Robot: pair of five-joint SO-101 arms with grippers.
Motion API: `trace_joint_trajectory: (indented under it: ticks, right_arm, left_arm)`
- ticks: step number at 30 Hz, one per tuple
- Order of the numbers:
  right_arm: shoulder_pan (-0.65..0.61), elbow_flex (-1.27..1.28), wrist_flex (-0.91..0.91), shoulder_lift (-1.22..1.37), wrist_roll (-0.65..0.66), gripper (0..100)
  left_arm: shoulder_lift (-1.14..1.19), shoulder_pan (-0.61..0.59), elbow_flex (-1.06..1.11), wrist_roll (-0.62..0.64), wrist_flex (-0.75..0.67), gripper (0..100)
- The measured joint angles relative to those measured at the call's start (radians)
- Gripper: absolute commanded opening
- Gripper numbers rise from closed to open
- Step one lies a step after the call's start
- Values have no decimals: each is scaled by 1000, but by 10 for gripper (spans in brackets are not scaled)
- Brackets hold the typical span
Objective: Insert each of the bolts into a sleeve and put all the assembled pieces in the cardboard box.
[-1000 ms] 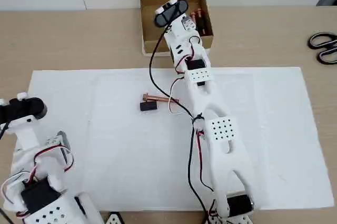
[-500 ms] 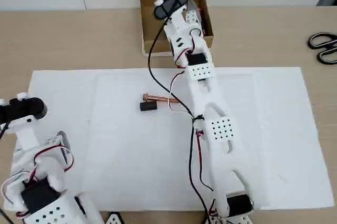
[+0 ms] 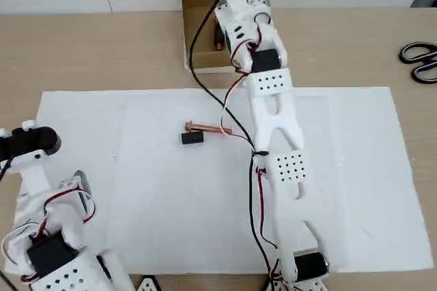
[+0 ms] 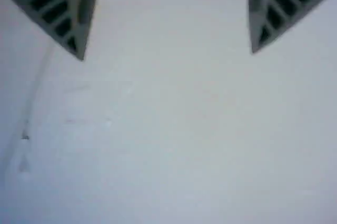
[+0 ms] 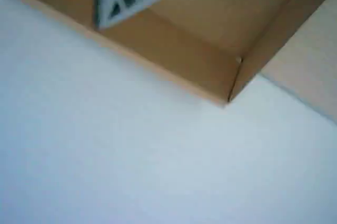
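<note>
The right tool (image 3: 254,1) hung over the cardboard box (image 3: 196,38), its state impossible to tell. The left tool (image 4: 167,49) stood spread. 1 bolt (image 3: 205,128) lay just beside 1 sleeve (image 3: 192,138).

Wooden table (image 3: 102,52) bears white sheet (image 3: 150,202), cardboard box (image 3: 200,38), scissors (image 3: 427,61).

Wooden table (image 3: 102,52) carrying a white sheet (image 3: 136,202); cardboard box (image 3: 196,28) at the far edge, just off the sheet; right arm (image 3: 273,106) stretched across the sheet, its wrist end over the box and hiding much of the inside; copper bolt (image 3: 205,128) lying flat mid-sheet; black sleeve (image 3: 192,138) just beside it, bolt not inserted; left arm (image 3: 41,195) folded at the near left corner; scissors (image 3: 418,62) near the table's right edge.
</note>
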Motion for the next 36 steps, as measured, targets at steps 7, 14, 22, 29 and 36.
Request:
trace_joint_trajectory:
  ticks: [7,14,22,29,36]
  right_arm:
    - [0,0,267,-270,0,213]
    - [0,-15,684,-605,0,213]
    - [-15,-25,970,-973,-175,213]
    - [-20,-29,977,-1175,-224,213]
    - [-20,-17,993,-1347,-219,212]
  left_arm:
    - [0,0,0,0,0,193]
    - [0,0,3,0,0,193]
    - [0,0,5,0,0,193]
    - [0,0,5,0,0,193]
    - [0,0,5,0,0,193]
